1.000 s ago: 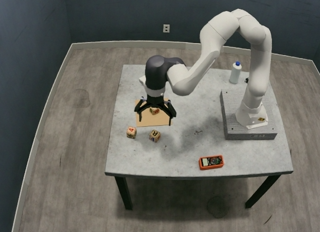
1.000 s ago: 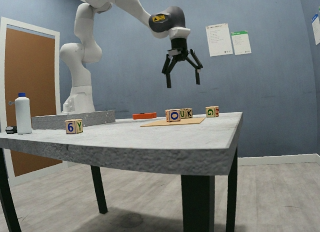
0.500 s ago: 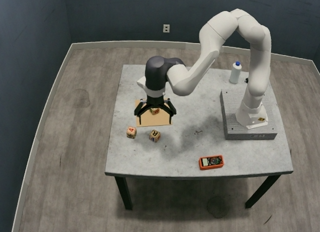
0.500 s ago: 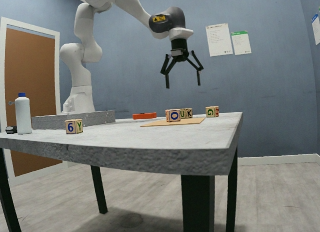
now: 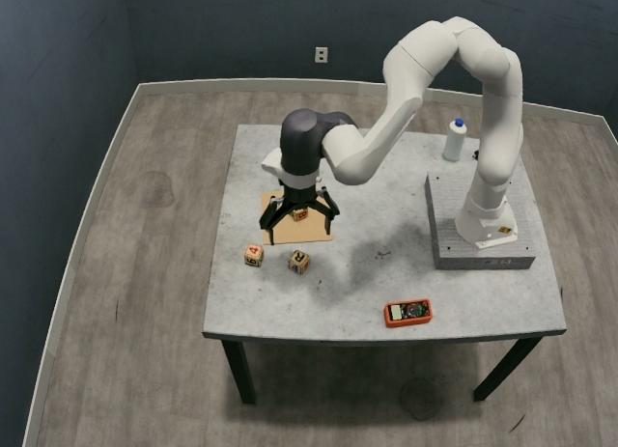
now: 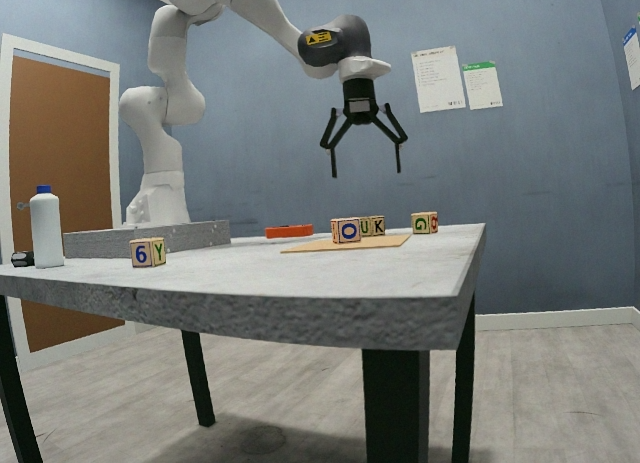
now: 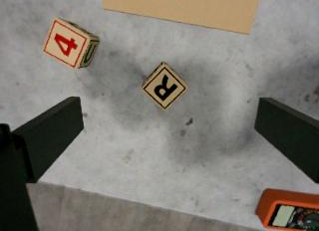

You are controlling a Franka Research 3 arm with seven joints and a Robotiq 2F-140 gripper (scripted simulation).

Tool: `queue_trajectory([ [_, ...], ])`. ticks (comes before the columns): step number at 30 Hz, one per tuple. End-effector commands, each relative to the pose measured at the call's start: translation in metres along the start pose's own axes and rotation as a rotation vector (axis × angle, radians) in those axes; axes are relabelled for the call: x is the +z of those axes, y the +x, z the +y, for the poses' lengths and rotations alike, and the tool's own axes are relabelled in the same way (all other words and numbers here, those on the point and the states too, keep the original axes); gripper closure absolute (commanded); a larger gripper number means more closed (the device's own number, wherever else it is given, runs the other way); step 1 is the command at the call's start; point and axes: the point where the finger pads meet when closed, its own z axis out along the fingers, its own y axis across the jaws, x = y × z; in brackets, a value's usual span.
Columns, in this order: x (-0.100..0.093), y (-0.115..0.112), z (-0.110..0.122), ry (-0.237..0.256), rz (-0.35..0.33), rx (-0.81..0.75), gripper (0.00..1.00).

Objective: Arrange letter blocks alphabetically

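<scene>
Gripper (image 5: 299,233) (image 6: 366,175) (image 7: 169,113) spread wide, nothing held — R block (image 5: 299,262) (image 7: 164,86) seen upper ctr of wrist view, prob. off mat (image 5: 312,231) (image 6: 310,246) (image 7: 181,9).

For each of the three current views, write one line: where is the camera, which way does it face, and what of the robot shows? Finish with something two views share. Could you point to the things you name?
Top: high above, facing down over the table (image 5: 369,182); arm and open gripper (image 5: 299,237) (image 6: 366,175) (image 7: 169,113) show.
Exterior: beside the table, near tabletop height, facing across; arm and gripper show.
Wrist: on the arm's end, facing down; fingers only.
Top and wrist share the R block (image 5: 299,257) (image 7: 164,88).
</scene>
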Motion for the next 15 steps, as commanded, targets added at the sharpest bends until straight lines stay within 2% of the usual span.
queue_trajectory([
  [1, 0.0017, 0.0004, -0.0001, 0.003, -0.008, -0.139, 0.0],
  [15, 0.0047, 0.0002, -0.0003, 0.004, -0.008, -0.33, 0.0],
])
